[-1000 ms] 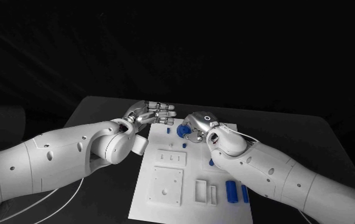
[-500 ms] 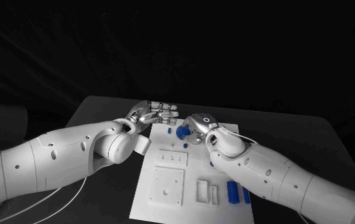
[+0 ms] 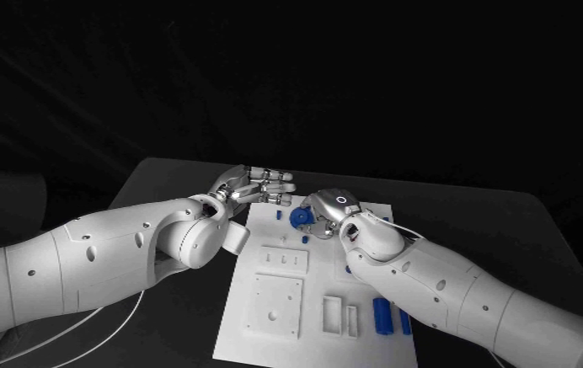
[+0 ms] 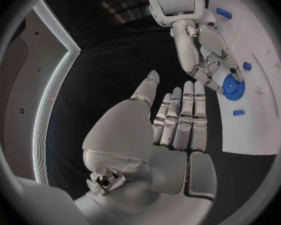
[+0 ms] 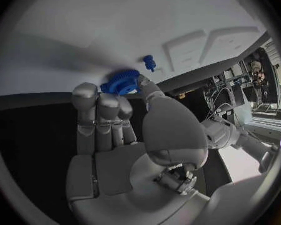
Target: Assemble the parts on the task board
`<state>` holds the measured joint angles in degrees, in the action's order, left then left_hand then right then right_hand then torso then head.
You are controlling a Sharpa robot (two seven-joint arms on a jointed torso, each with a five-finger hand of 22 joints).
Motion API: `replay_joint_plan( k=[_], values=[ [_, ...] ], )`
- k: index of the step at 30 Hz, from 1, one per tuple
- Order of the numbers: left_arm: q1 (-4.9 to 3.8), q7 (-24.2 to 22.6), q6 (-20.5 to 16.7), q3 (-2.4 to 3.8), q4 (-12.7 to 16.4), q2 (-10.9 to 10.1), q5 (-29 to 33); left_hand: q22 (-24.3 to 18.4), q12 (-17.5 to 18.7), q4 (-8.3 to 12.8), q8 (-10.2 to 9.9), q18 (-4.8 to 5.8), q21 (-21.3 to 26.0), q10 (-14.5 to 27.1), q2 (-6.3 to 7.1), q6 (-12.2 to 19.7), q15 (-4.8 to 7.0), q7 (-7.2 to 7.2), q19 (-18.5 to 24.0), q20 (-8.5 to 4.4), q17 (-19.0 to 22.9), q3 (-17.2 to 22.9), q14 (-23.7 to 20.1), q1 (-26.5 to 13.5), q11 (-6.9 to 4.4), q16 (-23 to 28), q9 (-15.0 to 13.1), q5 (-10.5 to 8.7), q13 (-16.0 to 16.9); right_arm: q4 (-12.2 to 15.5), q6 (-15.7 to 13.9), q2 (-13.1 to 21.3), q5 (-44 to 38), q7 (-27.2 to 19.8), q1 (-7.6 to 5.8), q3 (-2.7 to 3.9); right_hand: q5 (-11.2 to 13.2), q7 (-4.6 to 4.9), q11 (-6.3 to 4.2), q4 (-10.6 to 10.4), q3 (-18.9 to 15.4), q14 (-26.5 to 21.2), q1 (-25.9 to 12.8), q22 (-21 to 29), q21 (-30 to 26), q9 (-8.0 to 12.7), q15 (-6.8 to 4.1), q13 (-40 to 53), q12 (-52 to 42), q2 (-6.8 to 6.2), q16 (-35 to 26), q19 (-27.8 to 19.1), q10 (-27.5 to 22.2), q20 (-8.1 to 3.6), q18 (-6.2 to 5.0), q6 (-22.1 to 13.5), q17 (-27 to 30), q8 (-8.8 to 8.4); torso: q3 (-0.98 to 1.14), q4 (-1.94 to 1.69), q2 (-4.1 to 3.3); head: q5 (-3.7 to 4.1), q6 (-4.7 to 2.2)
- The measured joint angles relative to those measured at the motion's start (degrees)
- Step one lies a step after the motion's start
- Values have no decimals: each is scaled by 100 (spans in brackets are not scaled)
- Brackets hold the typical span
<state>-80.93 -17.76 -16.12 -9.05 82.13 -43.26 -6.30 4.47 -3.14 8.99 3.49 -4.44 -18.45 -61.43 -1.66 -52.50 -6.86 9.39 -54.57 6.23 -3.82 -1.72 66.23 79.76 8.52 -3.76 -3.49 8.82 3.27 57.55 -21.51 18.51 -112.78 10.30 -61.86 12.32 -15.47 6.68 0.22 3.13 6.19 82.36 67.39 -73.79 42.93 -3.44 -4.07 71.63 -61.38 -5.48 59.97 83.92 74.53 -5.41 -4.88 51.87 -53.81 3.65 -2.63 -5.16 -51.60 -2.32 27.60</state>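
Note:
The white task board point(image 3: 282, 260) lies in the middle of the black table. My right hand point(image 3: 328, 210) hovers over its far end and pinches a blue gear point(image 3: 300, 215) between thumb and fingertips; the right wrist view shows this gear point(image 5: 120, 81) just above the board point(image 5: 115, 25), near a small blue peg point(image 5: 150, 61). At the board's far left edge, my left hand point(image 3: 256, 185) holds nothing, its fingers straight and together. From the left wrist, the left hand point(image 4: 178, 122) points at the right hand point(image 4: 206, 55) and the gear point(image 4: 232, 86).
Small blue pieces point(image 3: 278, 214) point(image 3: 304, 238) lie on the board close to the gear. Two blue cylinders point(image 3: 380, 314) lie near the board's front right. White raised blocks point(image 3: 275, 302) and slots point(image 3: 330, 312) fill the near half. Black table point(image 3: 170, 183) surrounds the board.
My right hand has sunk slightly toward the board, the gear still in its fingers. The left hand has edged a little toward the board.

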Motion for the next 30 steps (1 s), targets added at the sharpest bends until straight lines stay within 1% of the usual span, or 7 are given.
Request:
replay_joint_plan(
  k=[1,3,7,10,17,24,30],
  values=[
    [0,1,0,0,0,-1,0,0,0,0,0,0,0,0,0,0,0,0,0,0,0,0,0,0,0,0,0,0,0,-7,1,-2,24,-6,0,0,16,9,0,-195,-75,0,-81,-7,0,21,0,-10,0,-46,0,0,0,0,-39,-47,-25,-22,1,0,0,0,1],
    [0,2,0,0,1,-3,0,0,0,0,0,0,0,0,0,5,-12,5,0,0,0,0,12,0,0,0,0,0,0,-15,2,-2,63,-18,-1,0,-51,3,0,-447,-72,0,-287,-23,0,16,0,-12,0,-53,0,0,0,0,-54,-24,-56,-29,0,1,0,0,1],
    [1,6,-1,0,5,-7,0,0,0,0,0,0,0,0,0,62,-21,21,0,0,0,0,21,0,0,0,0,0,0,-21,6,4,136,-38,-5,1,-279,-13,0,-639,89,0,-598,-38,5,12,0,-22,0,32,0,0,0,0,-61,162,-93,-33,3,1,0,2,4],
    [1,9,-1,0,8,-13,0,0,0,-16,0,0,0,0,0,62,-21,21,0,0,0,16,21,0,0,0,0,0,0,-23,9,15,192,-56,-11,4,-371,-39,0,-652,128,0,-676,-44,24,8,0,-22,0,96,0,0,0,0,-61,299,-105,-35,3,1,-1,3,6],
    [1,17,-1,0,14,-23,0,0,0,-16,0,0,0,0,0,62,-21,21,0,0,0,16,21,0,0,0,0,44,0,-12,29,56,301,-96,-6,-1,-373,-58,0,-652,128,0,-751,-59,46,-25,0,-22,0,171,23,0,1,0,-60,568,-135,-11,10,4,-1,9,12],
    [1,20,-1,0,13,-39,-2,0,0,-32,0,0,0,0,0,62,-21,21,0,0,0,31,21,0,0,0,0,44,0,14,53,136,407,-109,-1,-2,-373,-83,0,-652,128,0,-806,-61,46,-24,0,-14,-24,226,23,0,1,0,-59,602,-142,-11,14,4,-2,16,23],
    [1,22,-1,0,8,-63,-2,0,0,-32,0,0,0,0,0,62,-21,21,0,0,0,31,21,0,0,0,0,44,0,174,-38,284,470,-112,21,-2,-435,-83,0,-619,161,0,-811,-69,75,-24,0,-12,-25,231,46,1,1,0,-55,602,-165,-11,18,10,-2,24,16]
  ],
)
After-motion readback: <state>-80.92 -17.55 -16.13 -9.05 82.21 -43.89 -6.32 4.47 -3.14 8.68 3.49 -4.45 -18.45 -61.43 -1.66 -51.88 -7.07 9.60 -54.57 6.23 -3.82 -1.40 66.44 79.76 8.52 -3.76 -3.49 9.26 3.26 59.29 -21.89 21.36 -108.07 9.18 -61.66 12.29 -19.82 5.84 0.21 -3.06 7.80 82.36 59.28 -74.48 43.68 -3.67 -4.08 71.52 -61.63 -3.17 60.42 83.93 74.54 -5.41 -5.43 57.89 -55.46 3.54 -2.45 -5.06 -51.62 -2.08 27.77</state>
